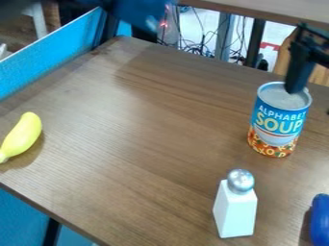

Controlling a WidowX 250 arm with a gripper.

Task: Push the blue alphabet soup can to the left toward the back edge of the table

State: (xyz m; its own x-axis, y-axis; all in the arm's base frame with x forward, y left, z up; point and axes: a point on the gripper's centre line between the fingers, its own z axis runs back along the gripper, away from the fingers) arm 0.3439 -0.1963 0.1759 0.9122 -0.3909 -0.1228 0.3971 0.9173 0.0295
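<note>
At upper right, we can't tell the black angular gripper's opening, but it holds nothing; sideways drift could topple the blue-labelled cylindrical metal can [279, 123].

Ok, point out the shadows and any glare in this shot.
In the camera view, a soft shadow falls at the lower right of the yellow banana and another just left of the blue object; a broad, faint shade darkens part of the far side of the table; a bright highlight sits on the silver cap of the white shaker.
</note>
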